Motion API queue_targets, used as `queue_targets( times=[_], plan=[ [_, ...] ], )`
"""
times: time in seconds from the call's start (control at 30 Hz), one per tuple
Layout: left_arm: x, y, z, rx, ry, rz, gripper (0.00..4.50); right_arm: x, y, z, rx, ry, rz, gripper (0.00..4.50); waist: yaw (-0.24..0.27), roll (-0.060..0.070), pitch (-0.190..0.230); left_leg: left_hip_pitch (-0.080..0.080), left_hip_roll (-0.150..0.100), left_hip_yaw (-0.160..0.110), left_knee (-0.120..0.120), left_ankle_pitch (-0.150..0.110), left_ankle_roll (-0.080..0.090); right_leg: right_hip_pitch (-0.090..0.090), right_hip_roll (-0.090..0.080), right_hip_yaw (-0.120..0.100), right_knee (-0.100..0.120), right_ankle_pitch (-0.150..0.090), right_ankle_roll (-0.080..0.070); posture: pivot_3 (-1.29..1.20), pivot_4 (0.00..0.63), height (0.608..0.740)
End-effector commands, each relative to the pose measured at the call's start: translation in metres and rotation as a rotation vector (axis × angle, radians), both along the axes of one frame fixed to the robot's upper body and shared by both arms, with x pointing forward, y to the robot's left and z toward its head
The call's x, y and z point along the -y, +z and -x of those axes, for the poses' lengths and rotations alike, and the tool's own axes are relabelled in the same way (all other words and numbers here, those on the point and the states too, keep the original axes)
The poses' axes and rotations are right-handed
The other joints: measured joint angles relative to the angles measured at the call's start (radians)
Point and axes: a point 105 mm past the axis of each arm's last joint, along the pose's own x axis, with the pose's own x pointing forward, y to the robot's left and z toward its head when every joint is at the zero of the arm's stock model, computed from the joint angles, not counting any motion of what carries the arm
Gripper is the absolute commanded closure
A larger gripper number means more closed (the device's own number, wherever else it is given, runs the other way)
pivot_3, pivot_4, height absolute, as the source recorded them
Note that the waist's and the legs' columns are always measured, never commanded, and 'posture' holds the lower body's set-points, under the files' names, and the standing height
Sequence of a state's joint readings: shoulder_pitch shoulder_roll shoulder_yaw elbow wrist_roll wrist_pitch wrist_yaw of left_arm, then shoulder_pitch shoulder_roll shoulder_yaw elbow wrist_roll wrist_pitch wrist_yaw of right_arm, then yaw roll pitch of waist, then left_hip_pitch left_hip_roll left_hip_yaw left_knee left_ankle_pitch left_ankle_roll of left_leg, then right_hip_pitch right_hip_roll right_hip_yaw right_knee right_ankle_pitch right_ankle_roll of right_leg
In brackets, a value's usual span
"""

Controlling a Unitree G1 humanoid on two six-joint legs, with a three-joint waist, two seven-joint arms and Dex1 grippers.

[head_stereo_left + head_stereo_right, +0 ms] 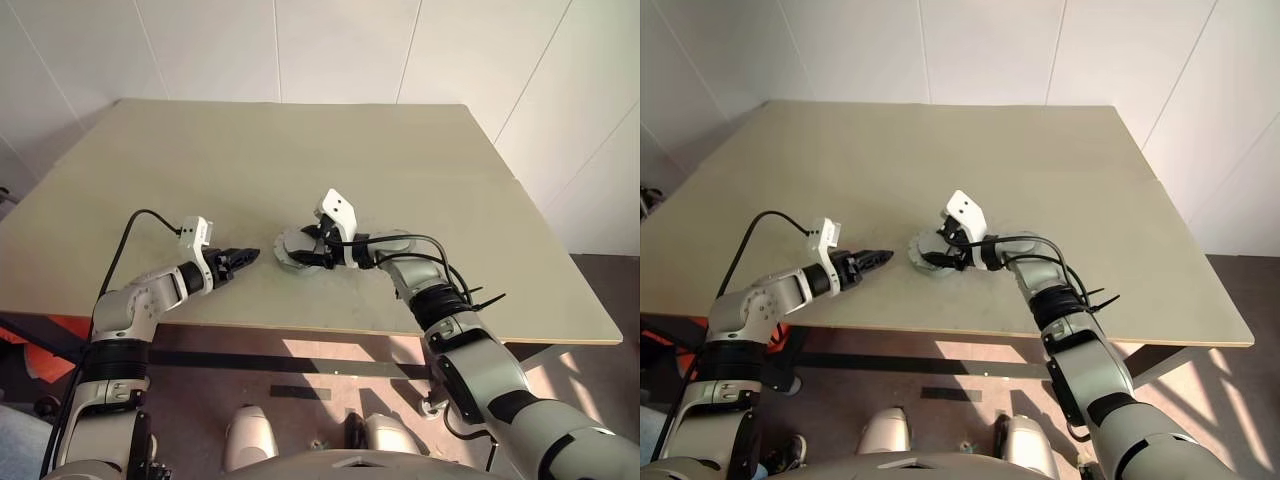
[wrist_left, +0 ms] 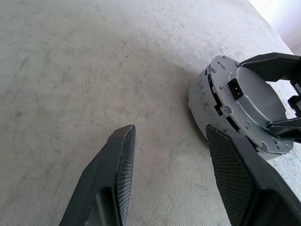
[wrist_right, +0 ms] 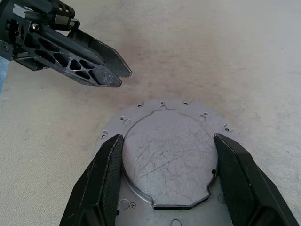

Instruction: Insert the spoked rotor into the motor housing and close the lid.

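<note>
Grey round metal lid (image 3: 167, 155), scratched, between right claw (image 3: 167, 188) fingers.

A broad beige table (image 1: 300, 150) takes up most of the scene, its top matte and faintly mottled, with a thin pale edge along the near side. White panelled walls (image 1: 340, 45) rise behind its far edge and past its right edge. Below the near edge lies a brownish floor (image 1: 330, 385) crossed by patches of sunlight. Something orange (image 1: 40, 350) shows under the near left corner.
</note>
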State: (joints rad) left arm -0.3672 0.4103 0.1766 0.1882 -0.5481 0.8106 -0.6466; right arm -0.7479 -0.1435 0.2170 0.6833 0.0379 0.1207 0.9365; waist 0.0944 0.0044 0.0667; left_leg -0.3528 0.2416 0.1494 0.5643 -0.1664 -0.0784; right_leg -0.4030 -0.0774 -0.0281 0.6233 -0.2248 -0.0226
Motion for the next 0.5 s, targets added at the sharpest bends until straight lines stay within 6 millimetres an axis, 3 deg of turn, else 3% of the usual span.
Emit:
queue_targets(
  times=[0.03, 0.5],
  plan=[
    [-0.0009, 0.0137, -0.0026, 0.055, 0.000, 0.007, 1.97, -0.0020, 0.0166, -0.0034, 0.030, 0.001, -0.034, 1.58, 0.000, 0.000, 0.000, 0.000, 0.000, 0.000, 0.000, 0.000, 0.000, 0.000, 0.000, 0.000, 0.000, 0.000, 0.000, 0.00, 0.000, 0.740],
    [0.0011, 0.0129, -0.0022, 0.051, -0.006, 0.006, 1.97, 0.0053, 0.0107, -0.0060, 0.042, -0.024, 0.008, 1.58, 0.000, 0.000, 0.000, 0.000, 0.000, 0.000, 0.001, 0.000, 0.000, 0.001, 0.000, 0.000, 0.001, 0.000, 0.000, 0.00, 0.000, 0.740]
  ],
)
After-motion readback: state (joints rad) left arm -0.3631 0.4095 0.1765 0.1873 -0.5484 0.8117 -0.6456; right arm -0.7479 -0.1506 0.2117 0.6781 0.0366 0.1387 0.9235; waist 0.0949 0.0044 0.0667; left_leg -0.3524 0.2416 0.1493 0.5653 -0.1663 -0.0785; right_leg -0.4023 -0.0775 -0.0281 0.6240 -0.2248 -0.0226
